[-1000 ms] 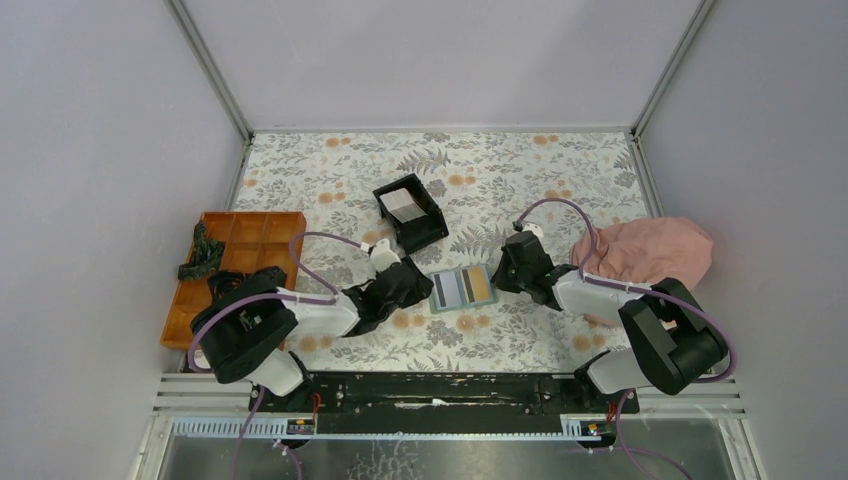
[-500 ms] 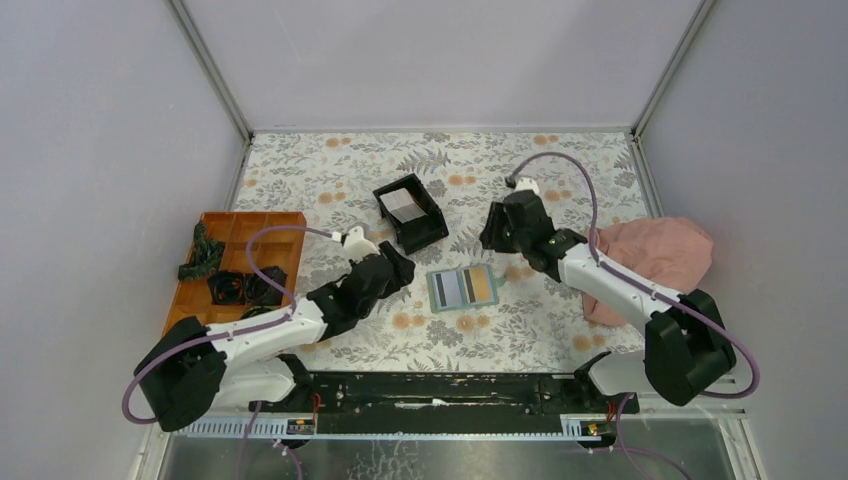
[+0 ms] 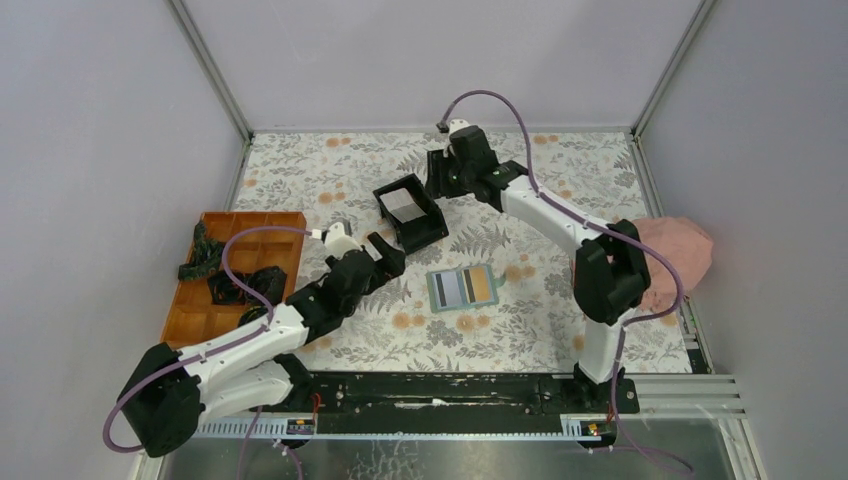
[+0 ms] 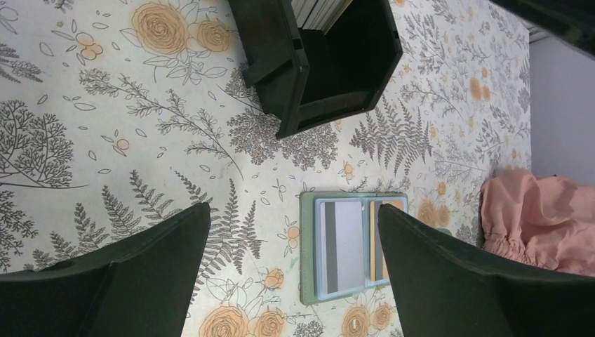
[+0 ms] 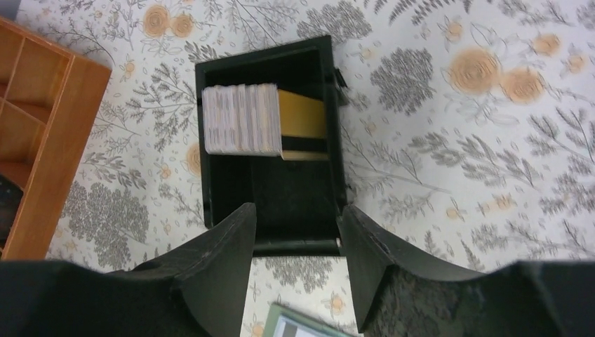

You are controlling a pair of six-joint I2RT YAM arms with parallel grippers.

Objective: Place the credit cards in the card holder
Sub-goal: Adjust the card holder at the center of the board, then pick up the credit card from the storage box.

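Note:
The card holder point(image 3: 431, 291) lies open and flat on the floral table, with a grey-striped credit card point(image 4: 345, 246) in its light blue face and another half hidden behind a finger on the tan face. More credit cards point(image 5: 241, 119) stand stacked on edge in the black box point(image 3: 427, 229). My left gripper point(image 3: 385, 249) hovers left of the card holder, open and empty. My right gripper point(image 3: 440, 176) hangs over the far side of the black box, open, with nothing between its fingers point(image 5: 223, 242).
An orange compartment tray point(image 3: 262, 229) with dark items stands at the left edge. A pink cloth point(image 3: 676, 250) lies at the right wall. A tan-yellow piece point(image 5: 303, 121) sits behind the card stack in the box.
Both grippers left the card holder's edges and opened. The right arm swung far up and over to the black box. The left arm stretched out and drew slightly back left.

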